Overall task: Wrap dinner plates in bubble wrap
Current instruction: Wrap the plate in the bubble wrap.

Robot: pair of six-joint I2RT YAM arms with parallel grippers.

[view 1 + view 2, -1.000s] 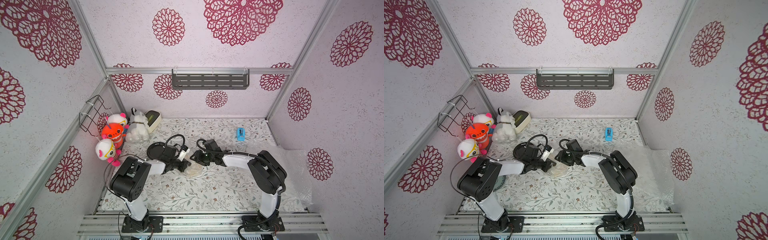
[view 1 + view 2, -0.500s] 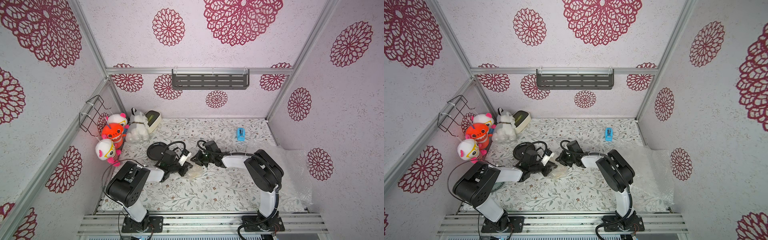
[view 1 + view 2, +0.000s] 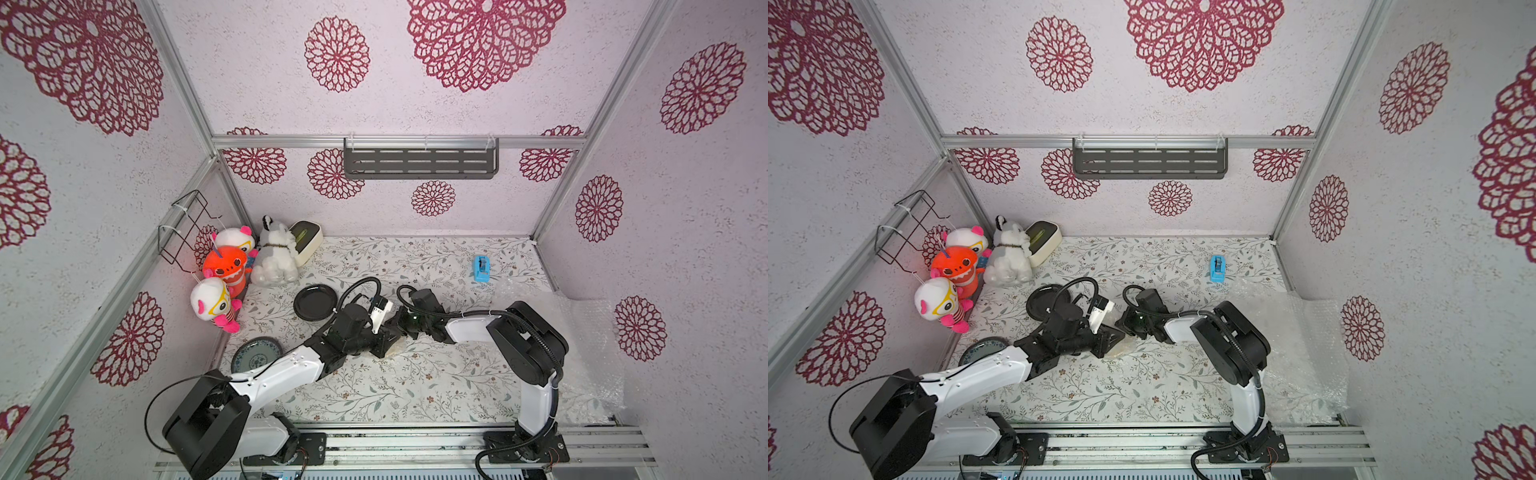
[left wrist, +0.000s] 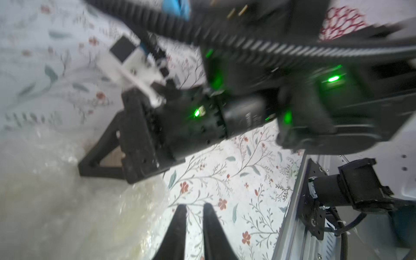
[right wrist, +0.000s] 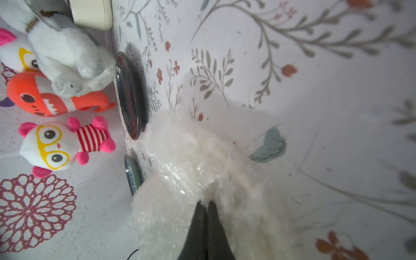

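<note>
In both top views I count two bare plates, a black plate (image 3: 315, 302) and a grey-teal plate (image 3: 257, 354), both on the left side of the table (image 3: 415, 395). One bubble-wrap bundle (image 3: 395, 351) sits mid-table with a cream tint inside; I cannot make out a plate in it. Loose bubble wrap (image 3: 582, 332) lies along the right edge, and I cannot count its sheets. Four plush toys (image 3: 226, 266), one blue tape dispenser (image 3: 481, 269) and one cream box (image 3: 306, 237) sit towards the back. The left gripper (image 3: 381, 343) and right gripper (image 3: 398, 323) meet over the bundle, but their jaws are too small here for me to read.

In the left wrist view, my left gripper (image 4: 194, 206) has its fingers a narrow slit apart with nothing between them; the floral table shows through. The bundle (image 4: 67, 213) lies just beside them, and the right gripper (image 4: 90, 165) presses into it.

In the right wrist view, the right gripper (image 5: 206, 203) is pressed together, pinching a fold of the bundle (image 5: 180, 168), which spreads out from its tips. The black plate (image 5: 130, 94) and grey-teal plate (image 5: 132, 173) lie beyond the bundle, apart from the gripper.
</note>
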